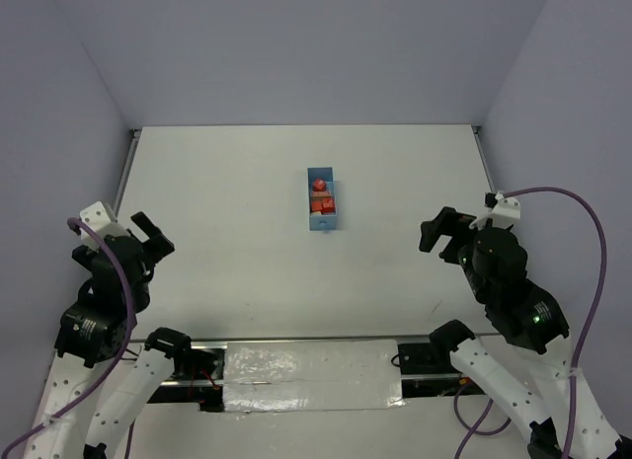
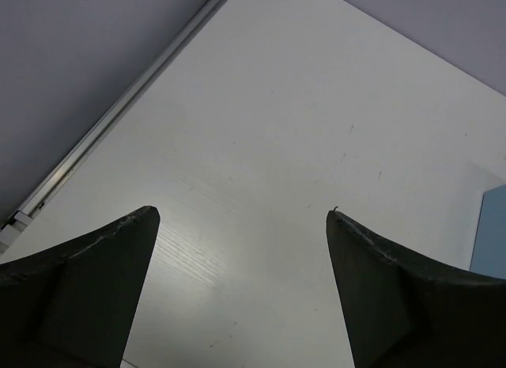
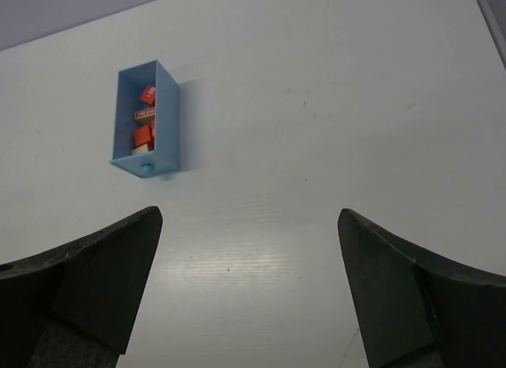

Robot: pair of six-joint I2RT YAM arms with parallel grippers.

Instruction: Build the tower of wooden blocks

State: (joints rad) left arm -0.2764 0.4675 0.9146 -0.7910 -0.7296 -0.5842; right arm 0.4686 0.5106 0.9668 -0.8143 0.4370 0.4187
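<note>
The tiny wood blocks, red-orange with a pale one, lie packed inside a light-blue rectangular tray at the table's middle. In the right wrist view the blocks show in the tray at upper left. My left gripper is open and empty at the left, far from the tray. My right gripper is open and empty at the right, also apart from it. In the left wrist view only a corner of the tray shows at the right edge.
The white table is walled by pale grey panels at the back and both sides, with a metal rail along the left edge. The arm bases and a taped strip lie at the near edge.
</note>
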